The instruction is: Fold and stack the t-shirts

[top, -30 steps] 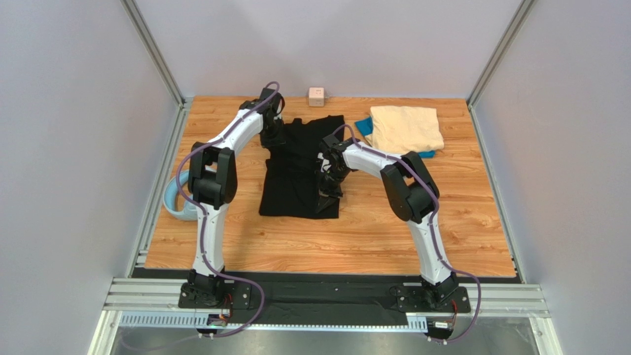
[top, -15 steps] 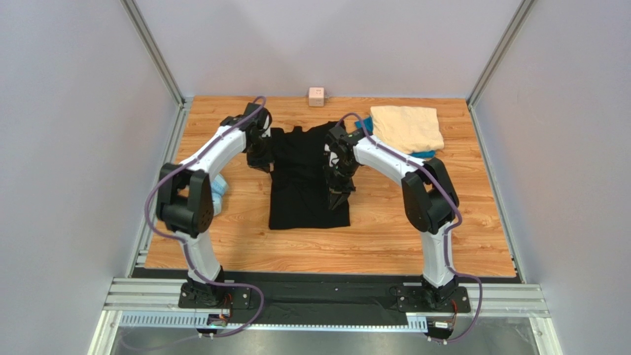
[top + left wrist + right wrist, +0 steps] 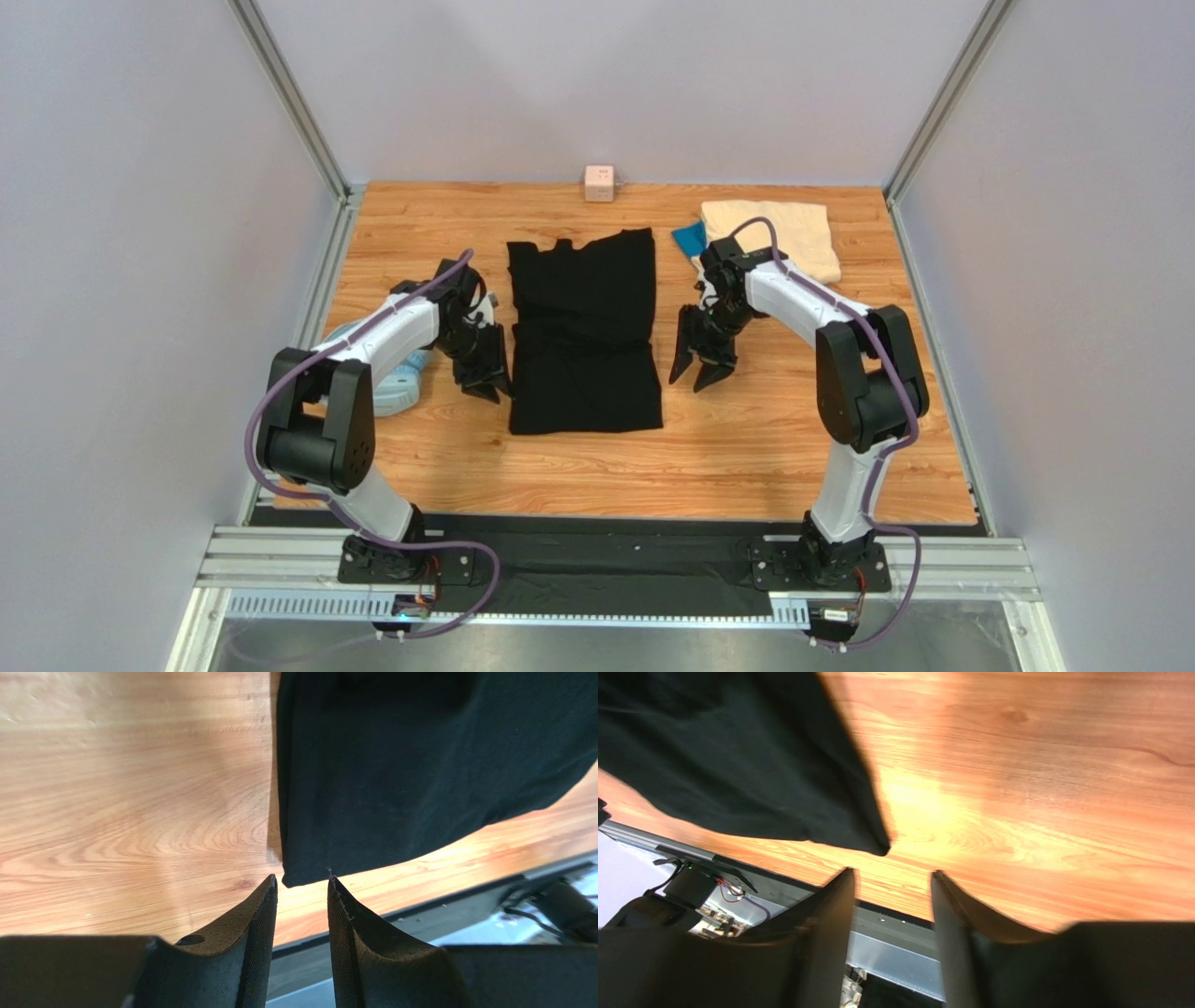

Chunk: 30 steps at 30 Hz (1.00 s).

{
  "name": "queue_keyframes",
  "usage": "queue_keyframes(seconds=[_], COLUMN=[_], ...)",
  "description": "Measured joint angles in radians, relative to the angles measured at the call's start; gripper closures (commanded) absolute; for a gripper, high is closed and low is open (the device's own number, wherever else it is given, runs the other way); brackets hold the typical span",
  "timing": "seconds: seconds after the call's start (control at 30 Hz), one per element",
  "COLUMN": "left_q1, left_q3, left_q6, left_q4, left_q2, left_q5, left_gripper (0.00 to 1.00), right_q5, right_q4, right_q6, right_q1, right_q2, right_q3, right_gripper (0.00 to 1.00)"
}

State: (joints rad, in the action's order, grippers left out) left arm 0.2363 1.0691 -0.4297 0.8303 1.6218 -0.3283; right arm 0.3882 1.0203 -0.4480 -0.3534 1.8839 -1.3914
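Centre of table (image 3: 758, 448): black shirt (image 3: 584, 329) lay flat as a long folded rectangle, collar end toward the far edge.
Far right: cream shirt (image 3: 788, 231) lay folded, its near-left corner crossed by the right arm (image 3: 807, 294).
Blue shirt (image 3: 687, 240): only a small edge showed, left of the cream shirt. It seemed to lie under it, the rest hidden.
Left gripper (image 3: 484, 381): sat just beside the black shirt's left edge, toward its near corner. Its jaws were slightly parted and pinched nothing.
Right gripper (image 3: 697, 373): sat near the shirt's right edge, clear of it. Its jaws were spread wider, with nothing between.
Ring (image 3: 403, 385): pale blue, at the left side, largely hidden behind the left arm (image 3: 379, 329).
Cube (image 3: 599, 182): sat at the far edge, too small to read its faces.
Top view only: showed the whole black shirt outline, the other two shirts, the ring and the cube.
Left wrist view only: showed bare wood in the narrow gap between the fingertips (image 3: 265, 906). The shirt's near corner lay just beyond the tips, and the frame cut off its far part.
Right wrist view only: showed the shirt's other near corner, fairly clear, just beyond the gap between the fingertips. The table's near edge and cables (image 3: 734, 890) lay beyond.
Could not tell: how many layers the black shirt had.
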Motion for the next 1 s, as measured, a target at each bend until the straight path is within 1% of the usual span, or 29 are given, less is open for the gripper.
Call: queue_keyframes(seconds=[0.13,0.33,0.5,0.63,1.0], left_q1=[-0.035,-0.043,-0.043,-0.043,-0.043], left_q3=[-0.047,-0.052,-0.061,-0.061,-0.061], left_q6=[-0.022,-0.021,-0.020,-0.021,-0.022], left_q4=[-0.040,-0.080,-0.090,-0.083,-0.059], left_q2=[0.008,0.083,0.128,0.165,0.166], left_q5=[-0.071,-0.134,-0.137,-0.143,-0.140], left_gripper=[0.60,0.60,0.60,0.60,0.61], right_q5=[0.039,0.138,0.195,0.239,0.329], right_q4=[-0.047,-0.160,-0.237,-0.265,-0.304], right_q6=[-0.003,-0.013,-0.015,-0.023,-0.046], right_q1=[0.004,-0.005,-0.005,-0.005,-0.008], right_q2=[0.000,0.003,0.027,0.039,0.070], right_q3=[0.074,0.160,0.206,0.237,0.251], right_gripper=[0.48,0.46,0.45,0.45,0.45])
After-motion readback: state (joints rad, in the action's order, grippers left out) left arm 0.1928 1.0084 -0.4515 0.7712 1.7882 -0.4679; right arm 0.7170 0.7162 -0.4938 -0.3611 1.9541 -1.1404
